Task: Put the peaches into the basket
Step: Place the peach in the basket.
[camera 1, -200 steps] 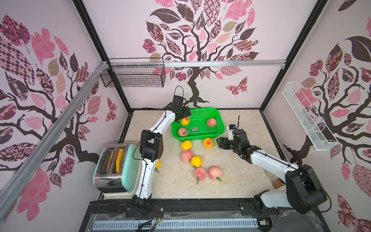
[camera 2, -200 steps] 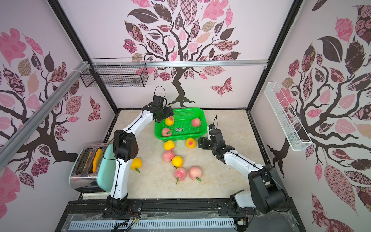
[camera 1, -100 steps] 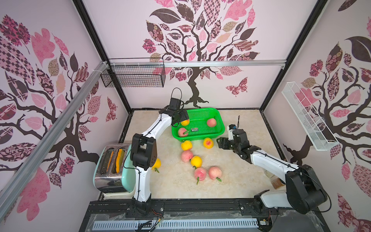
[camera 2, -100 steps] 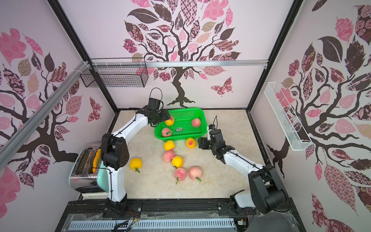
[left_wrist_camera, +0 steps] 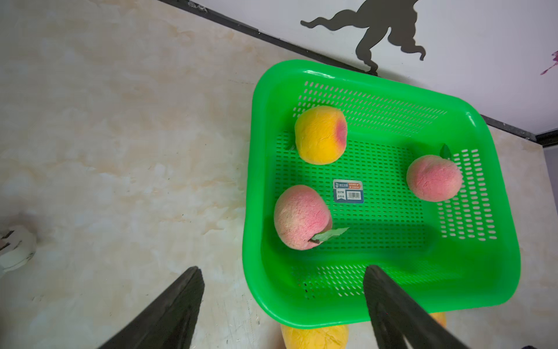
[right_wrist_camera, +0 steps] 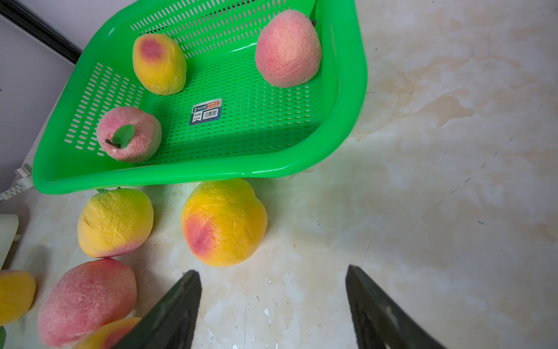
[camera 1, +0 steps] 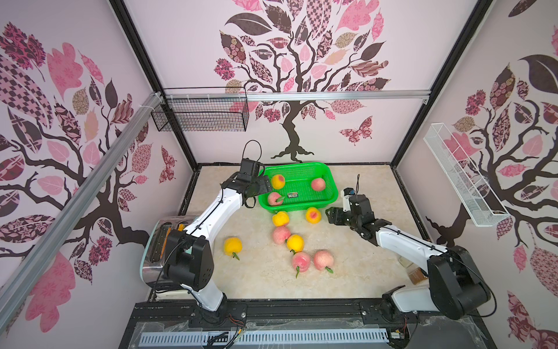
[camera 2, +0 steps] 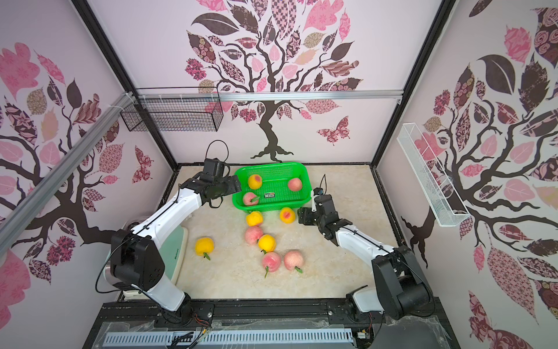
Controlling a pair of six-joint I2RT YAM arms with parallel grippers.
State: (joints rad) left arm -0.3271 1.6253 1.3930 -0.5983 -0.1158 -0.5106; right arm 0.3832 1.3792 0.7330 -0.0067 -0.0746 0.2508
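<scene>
Left wrist view: perforated basket half hides a wrinkled yellow peach; left gripper's two fingers gape empty.

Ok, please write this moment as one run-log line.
basket: three peaches in | table: seven peaches out | left gripper: open, empty, at basket's edge | right gripper: open, empty, near yellow peach

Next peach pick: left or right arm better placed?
Right, most likely. The right fingers are open and empty, aimed at the yellow peach lying just outside the basket rim. The left fingers, also open and empty, hang over the basket's edge, farther from any loose peach.
</scene>
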